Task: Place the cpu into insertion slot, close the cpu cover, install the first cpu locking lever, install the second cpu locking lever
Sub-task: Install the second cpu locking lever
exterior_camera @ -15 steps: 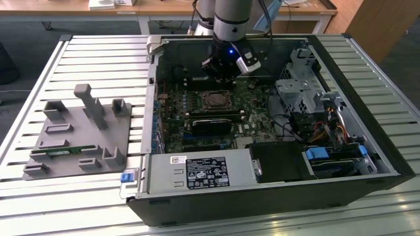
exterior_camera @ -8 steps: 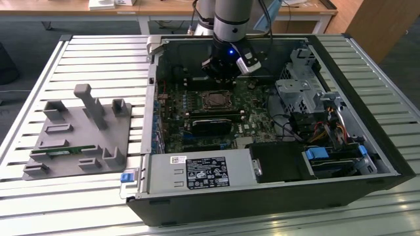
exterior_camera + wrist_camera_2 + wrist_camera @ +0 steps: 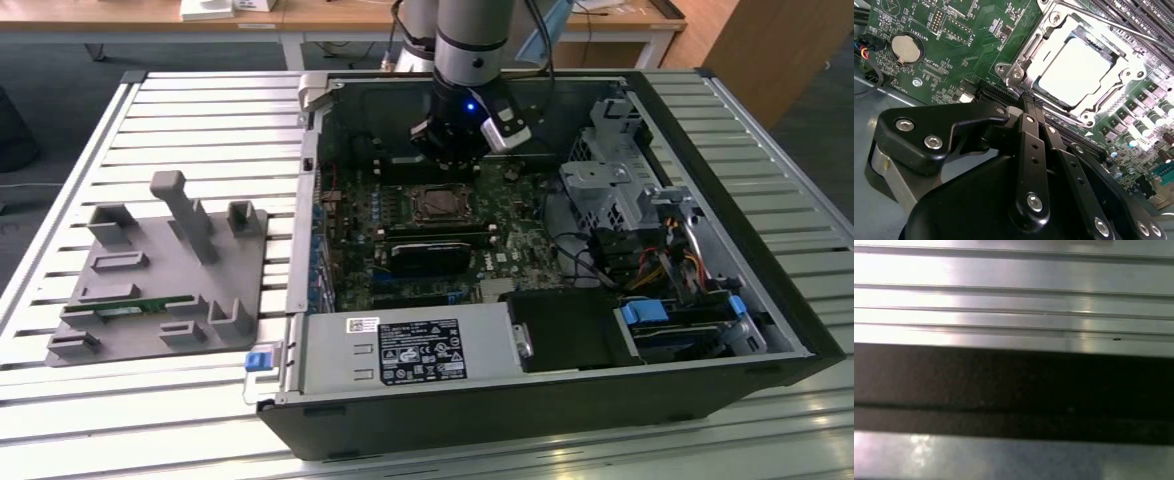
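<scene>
Second wrist view: the gripper (image 3: 1030, 100) has its two black fingers (image 3: 1029, 150) drawn together until the tips meet, with nothing seen between them. The tips hang just above the green motherboard (image 3: 979, 40), at the near edge of the socket and seemingly not touching it. Just beyond the fingertips lies the cpu (image 3: 1076, 70), its pale metal top lying flat and level in its seat. The cpu cover (image 3: 1026, 51), a silver frame, lies down around the chip, whose top shows through the big window. A thin metal rod (image 3: 1134, 32) runs along the cover's far side from the gripper; whether it is latched cannot be told. A round coin battery (image 3: 906, 47) sits on the board well off to one side of the fingers.

In the exterior view the gripper (image 3: 454, 160) reaches down inside the open computer case (image 3: 747, 330), and the insertion slot (image 3: 438, 204) lies just below and in front of it. A black card (image 3: 430, 250) stands past the slot, farther from the gripper. A grey fixture (image 3: 160, 270) rests on the slatted table (image 3: 174, 110), well apart from the gripper toward the exterior view's left.
</scene>
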`<state>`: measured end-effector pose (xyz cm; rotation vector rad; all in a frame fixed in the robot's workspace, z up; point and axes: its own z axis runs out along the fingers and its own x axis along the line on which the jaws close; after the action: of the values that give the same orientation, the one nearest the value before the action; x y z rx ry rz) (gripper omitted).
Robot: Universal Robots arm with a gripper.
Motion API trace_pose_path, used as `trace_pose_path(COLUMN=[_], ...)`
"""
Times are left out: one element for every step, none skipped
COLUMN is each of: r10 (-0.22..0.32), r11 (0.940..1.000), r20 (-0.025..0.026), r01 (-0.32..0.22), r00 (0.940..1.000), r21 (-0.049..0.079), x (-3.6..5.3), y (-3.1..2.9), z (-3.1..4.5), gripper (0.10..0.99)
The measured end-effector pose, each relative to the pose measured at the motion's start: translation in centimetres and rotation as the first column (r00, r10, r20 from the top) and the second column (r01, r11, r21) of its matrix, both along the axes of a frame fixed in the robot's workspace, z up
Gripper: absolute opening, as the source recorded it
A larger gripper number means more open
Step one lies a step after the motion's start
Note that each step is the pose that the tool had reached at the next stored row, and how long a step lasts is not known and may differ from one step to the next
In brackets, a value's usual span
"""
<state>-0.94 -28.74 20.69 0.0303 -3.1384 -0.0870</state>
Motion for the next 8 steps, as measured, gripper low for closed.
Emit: trace_pose_path(r10=[0.0, 0.0, 0.0, 0.0, 0.0, 0.0, 0.0, 0.0], r11=[1.0, 1.0, 1.0, 1.0, 1.0, 1.0, 1.0, 1.0], r20=[0.0, -0.0001, 0.0, -0.0001, 0.0, 0.0, 0.0, 0.0], r01=[0.0, 0.0, 0.0, 0.0, 0.0, 0.0, 0.0, 0.0], r00=[1.0, 1.0, 1.0, 1.0, 1.0, 1.0, 1.0, 1.0], r21=[0.0, 0.0, 0.0, 0.0, 0.0, 0.0, 0.0, 0.0], x=[0.0, 0.0, 0.0, 0.0, 0.0, 0.0, 0.0, 0.0], y=[-0.02, -0.04, -0.06, -0.09, -0.12, -0.14, -0.17, -0.19], z=[0.0, 0.0, 0.0, 0.01, 0.0, 0.0, 0.0, 0.0], gripper=[0.106, 0.106, 0.106, 0.106, 0.106, 0.106, 0.106, 0.106])
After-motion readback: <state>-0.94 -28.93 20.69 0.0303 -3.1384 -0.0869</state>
